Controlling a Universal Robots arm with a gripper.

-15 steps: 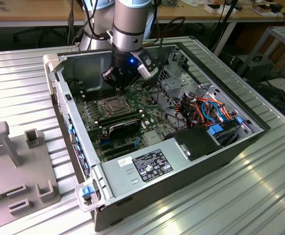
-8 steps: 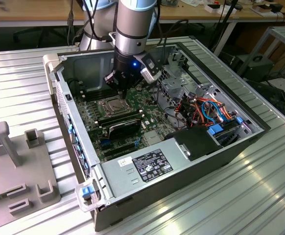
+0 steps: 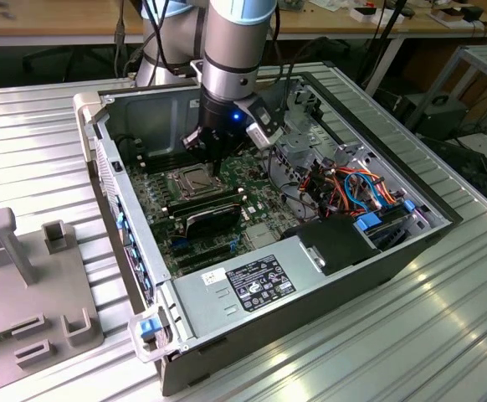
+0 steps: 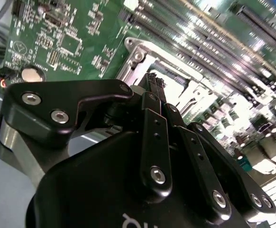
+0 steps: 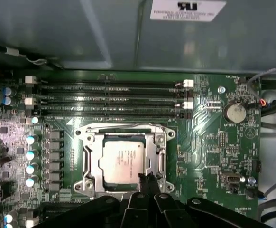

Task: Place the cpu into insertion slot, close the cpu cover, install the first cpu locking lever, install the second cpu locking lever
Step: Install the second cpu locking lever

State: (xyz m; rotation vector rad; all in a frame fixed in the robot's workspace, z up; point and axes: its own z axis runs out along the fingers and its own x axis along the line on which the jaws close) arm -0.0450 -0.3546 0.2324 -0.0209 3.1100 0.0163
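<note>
Cpu (image 5: 124,161) already sits in insertion slot (image 5: 91,178), cpu cover (image 5: 156,156) looks folded down around it. Gripper (image 5: 146,180) clenched, holding nothing, fingertips (image 5: 142,179) together at cover's edge. Guessing lever stage now: needs careful push on thin wire lever, easy to slip off tbh

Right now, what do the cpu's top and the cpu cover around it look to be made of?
The cpu top looks like matte silver-grey metal, evenly dull with faint print. The cpu cover looks like thin bright sheet metal: shiny, with stamped edges and glints along its frame. The gripper fingers, shut beside its rim, look like black anodised metal, though coated plastic is possible.
</note>
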